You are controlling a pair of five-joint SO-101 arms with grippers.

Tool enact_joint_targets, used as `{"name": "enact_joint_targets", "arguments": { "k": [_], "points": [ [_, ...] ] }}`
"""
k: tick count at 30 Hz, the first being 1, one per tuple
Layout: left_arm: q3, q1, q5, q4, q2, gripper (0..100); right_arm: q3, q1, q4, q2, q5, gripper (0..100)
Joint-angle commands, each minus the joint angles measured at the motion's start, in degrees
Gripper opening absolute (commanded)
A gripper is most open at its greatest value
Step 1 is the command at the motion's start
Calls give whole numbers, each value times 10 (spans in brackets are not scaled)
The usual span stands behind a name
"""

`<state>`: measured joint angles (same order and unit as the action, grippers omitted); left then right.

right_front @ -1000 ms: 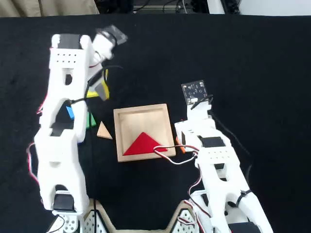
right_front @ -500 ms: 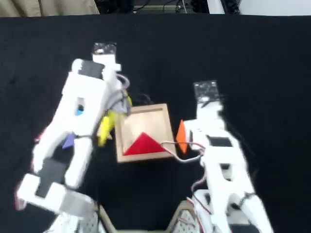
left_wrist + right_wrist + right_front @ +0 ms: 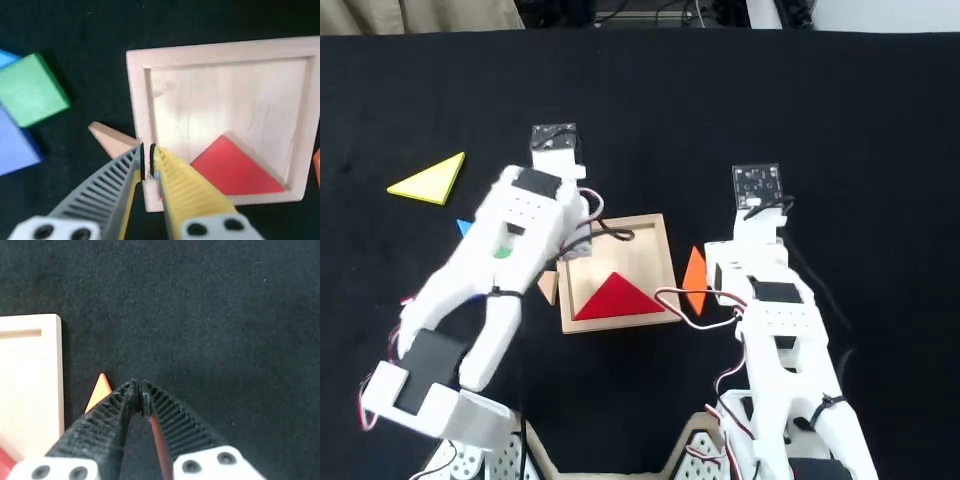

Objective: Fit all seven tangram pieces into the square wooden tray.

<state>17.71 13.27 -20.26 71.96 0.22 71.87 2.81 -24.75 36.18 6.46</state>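
1. Square wooden tray [image 3: 669, 270] lies flat at the middle of the black desk [image 3: 840, 120], between the two arms.
2. Red triangle [image 3: 615, 300] is inside the tray, in its 6 o'clock half, with the long side along the near rim. The rest of the tray floor is bare wood.
3. Orange piece [image 3: 694, 275] is at the tray's 3 o'clock, just outside the rim.
4. Bare-wood triangle [image 3: 111, 139] is at the tray's 9 o'clock, its corner right by the rim and partly under the left arm.
5. Green piece [image 3: 32, 89] sits farther out toward 9 o'clock, apart from the tray.
6. Blue piece [image 3: 465, 228] is at about 10 o'clock. Yellow triangle [image 3: 430, 178] is farther out the same way, well apart from the tray.
7. Left tool [image 3: 146, 162]: jaws closed to a thin slit with nothing between them, tips over the tray's 9 o'clock rim, beside the bare-wood triangle.
8. Right tool [image 3: 136, 388]: jaws closed tip to tip, just to the right of the far tip of the orange piece. I cannot tell whether they touch it.
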Motion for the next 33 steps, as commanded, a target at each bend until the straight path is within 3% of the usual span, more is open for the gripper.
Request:
{"name": "enact_joint_targets", "arguments": {
  "k": [1,4,9,16,20,25,33],
  "points": [
    [-139,-92,156,69,-85,55,-17,7,11,11,-5,12],
    [-218,-189,325,87,-98,90,-15,-7,11,10,-3,12],
    [-269,-278,664,142,-14,285,-9,-9,15,11,-1,13],
    [-430,-340,881,142,136,246,-8,-9,15,11,-1,15],
    [-537,-349,920,141,232,248,-7,-9,15,11,-1,15],
    [-669,-350,953,142,365,358,-7,-9,15,11,-1,15],
    [-883,-357,1009,149,565,353,-8,-9,15,11,0,15]
  ]
}}
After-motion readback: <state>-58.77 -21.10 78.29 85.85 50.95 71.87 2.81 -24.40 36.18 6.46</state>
